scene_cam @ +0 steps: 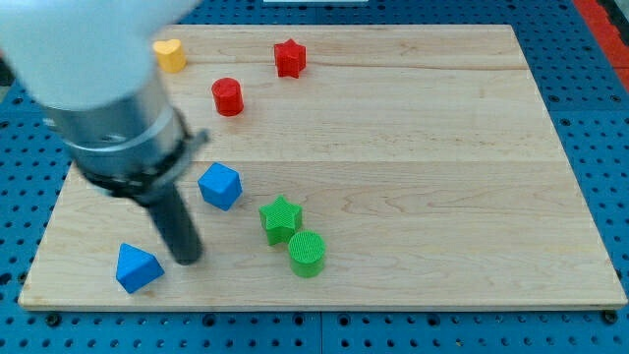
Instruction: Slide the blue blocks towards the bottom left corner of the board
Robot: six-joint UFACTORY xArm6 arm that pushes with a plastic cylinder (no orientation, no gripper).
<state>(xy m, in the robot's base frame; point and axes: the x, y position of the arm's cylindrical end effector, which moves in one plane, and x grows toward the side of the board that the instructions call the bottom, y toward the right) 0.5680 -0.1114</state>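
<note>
My arm (93, 59) looks like a thick grey cylinder with a black collar; below it is a straight dark rod ending in my tip (187, 260).

Single camera view, raised and angled down from the near edge, facing across the whole wooden board (413, 147), blue pegboard (590, 197) bordering every side, moderately close, arm housing (98, 88) looming large and blurred at the view's left, perhaps nearest the lens

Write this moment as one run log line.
tip: right of blue triangular block | blue cube: mid-board, above-right of tip | green star, green cylinder: untouched
</note>
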